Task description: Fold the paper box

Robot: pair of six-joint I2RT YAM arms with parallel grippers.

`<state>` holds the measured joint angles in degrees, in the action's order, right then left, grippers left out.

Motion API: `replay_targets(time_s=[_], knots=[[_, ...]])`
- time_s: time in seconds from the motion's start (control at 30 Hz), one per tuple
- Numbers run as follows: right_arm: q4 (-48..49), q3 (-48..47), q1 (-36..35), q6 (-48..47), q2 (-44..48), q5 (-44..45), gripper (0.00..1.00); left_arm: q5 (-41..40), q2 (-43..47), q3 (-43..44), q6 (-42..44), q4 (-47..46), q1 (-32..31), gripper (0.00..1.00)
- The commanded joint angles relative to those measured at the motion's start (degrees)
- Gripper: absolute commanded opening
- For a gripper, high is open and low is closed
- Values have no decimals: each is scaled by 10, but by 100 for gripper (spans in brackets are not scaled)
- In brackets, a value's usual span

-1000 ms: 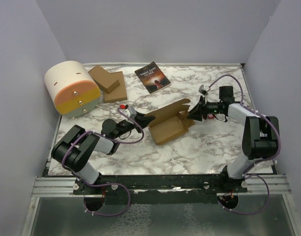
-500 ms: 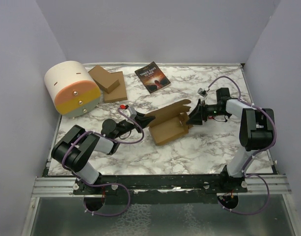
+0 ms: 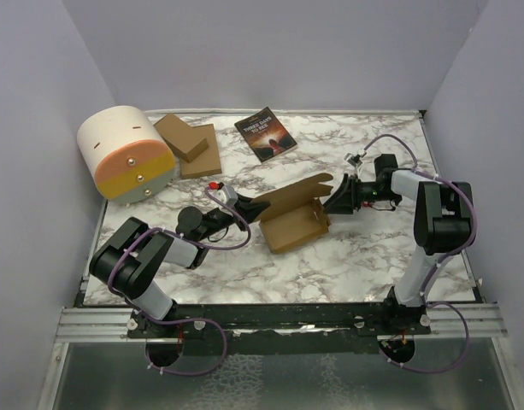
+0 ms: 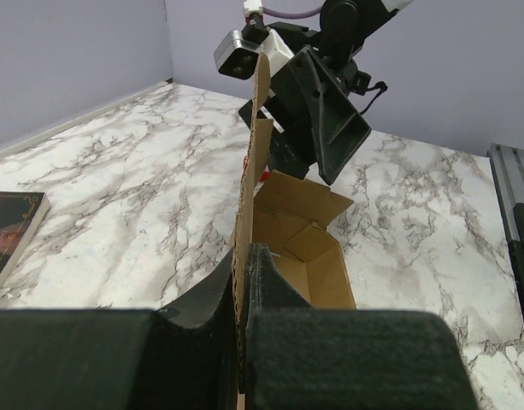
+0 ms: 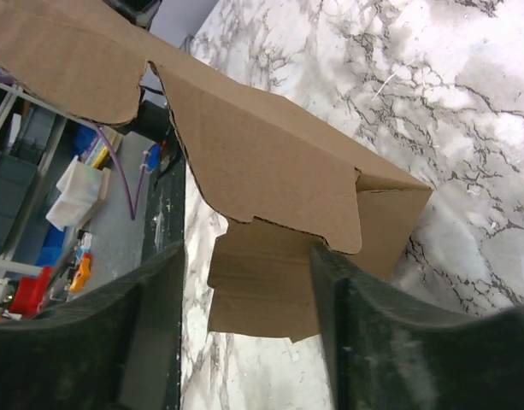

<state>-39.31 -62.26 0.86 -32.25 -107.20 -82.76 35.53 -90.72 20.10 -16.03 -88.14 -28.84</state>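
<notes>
The paper box (image 3: 292,220) lies half formed in the middle of the table, an open brown cardboard tray with its long lid flap (image 4: 260,102) standing upright. My left gripper (image 4: 243,256) is shut on the left end of that flap, one finger on each face; in the top view it sits at the box's left corner (image 3: 255,207). My right gripper (image 5: 249,286) is open at the box's right end (image 3: 332,203). A small end flap (image 5: 262,286) hangs between its fingers without being pinched. The tray's inside (image 4: 317,256) is bare.
A dark-covered book (image 3: 265,134) lies at the back centre. A stack of flat brown cardboard pieces (image 3: 190,145) sits at the back left beside a cream and orange rounded container (image 3: 125,154). Purple walls close in three sides.
My right gripper has opened wider and shifted slightly left at the box's right end as its arm swung. The left gripper kept its hold on the lid flap.
</notes>
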Motion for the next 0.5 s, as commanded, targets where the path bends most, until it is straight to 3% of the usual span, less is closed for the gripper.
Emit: replay_targets(time_s=[0.0,0.07,0.27,0.47], knots=[[44,8,4,79,-13,-42,52,-1,0,-3,-2,-107,1,0],[63,14,4,104,-17,-56,46,-1,-1,-3,-2,-106,1,0],[121,32,4,178,-33,-71,42,-4,1,-4,-3,-108,1,0],[150,42,4,200,-37,-35,20,-4,0,-4,-4,-108,1,0]])
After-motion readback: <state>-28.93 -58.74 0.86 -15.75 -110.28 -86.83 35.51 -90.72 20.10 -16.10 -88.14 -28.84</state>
